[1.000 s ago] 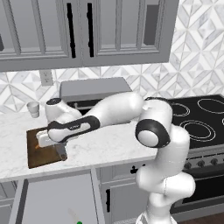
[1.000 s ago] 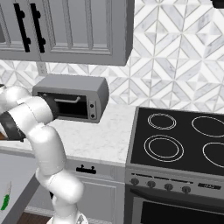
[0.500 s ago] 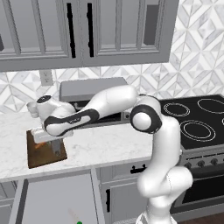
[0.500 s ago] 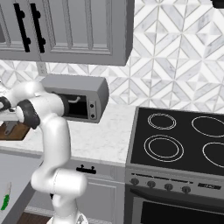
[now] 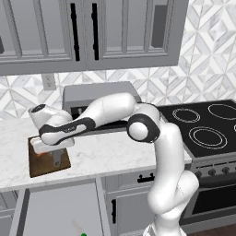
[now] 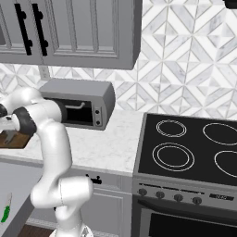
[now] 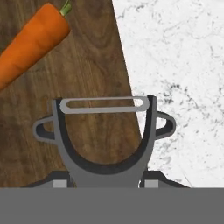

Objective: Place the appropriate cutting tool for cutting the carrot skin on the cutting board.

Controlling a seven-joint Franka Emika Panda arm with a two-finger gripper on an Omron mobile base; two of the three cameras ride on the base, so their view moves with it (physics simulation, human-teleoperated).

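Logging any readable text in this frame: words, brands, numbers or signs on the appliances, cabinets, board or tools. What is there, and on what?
No readable text anywhere.
Stove: knobs and a faint mark on the front panel, too small to read.
Toaster oven: no legible label.
Peeler, carrot, cutting board: no markings.

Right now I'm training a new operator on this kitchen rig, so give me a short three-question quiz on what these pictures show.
1. True or false: in the hand view, the carrot lies on the cutting board.
2. Multiple choice: in the hand view, the head of the peeler is over
A. the stove
B. the board's edge, partly over the marble counter
C. the toaster oven
3. Fill in: in the left base view, the gripper is above the ____, left of the toaster oven.

Key: 1 true; 2 B; 3 cutting board.
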